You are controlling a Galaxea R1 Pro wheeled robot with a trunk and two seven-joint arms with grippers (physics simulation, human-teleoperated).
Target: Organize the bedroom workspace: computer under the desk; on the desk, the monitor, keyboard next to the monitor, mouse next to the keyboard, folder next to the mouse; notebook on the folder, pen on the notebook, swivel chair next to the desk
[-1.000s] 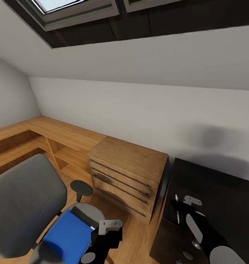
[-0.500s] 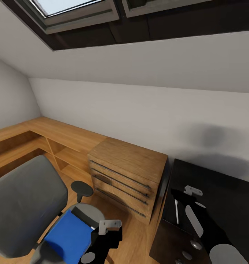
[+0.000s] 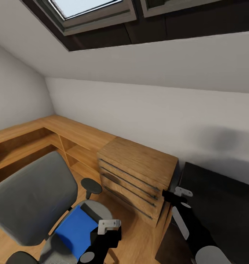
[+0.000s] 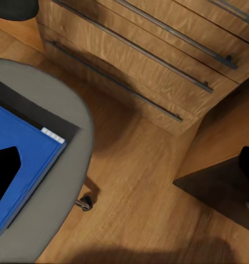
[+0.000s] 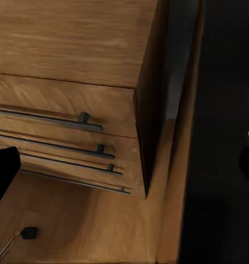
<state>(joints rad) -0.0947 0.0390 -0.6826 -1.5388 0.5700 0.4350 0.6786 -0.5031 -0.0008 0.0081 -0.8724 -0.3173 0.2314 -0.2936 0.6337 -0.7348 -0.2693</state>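
folder [image 3: 74, 229] flat on swivel chair [image 3: 36, 200]; left claw [image 3: 109, 224] just beside, empty.

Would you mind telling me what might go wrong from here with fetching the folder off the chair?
The folder lies flat on the swivel chair seat, so the left gripper may struggle to get under it. A push could roll the chair away. The wooden drawer chest crowds the route to the desk.
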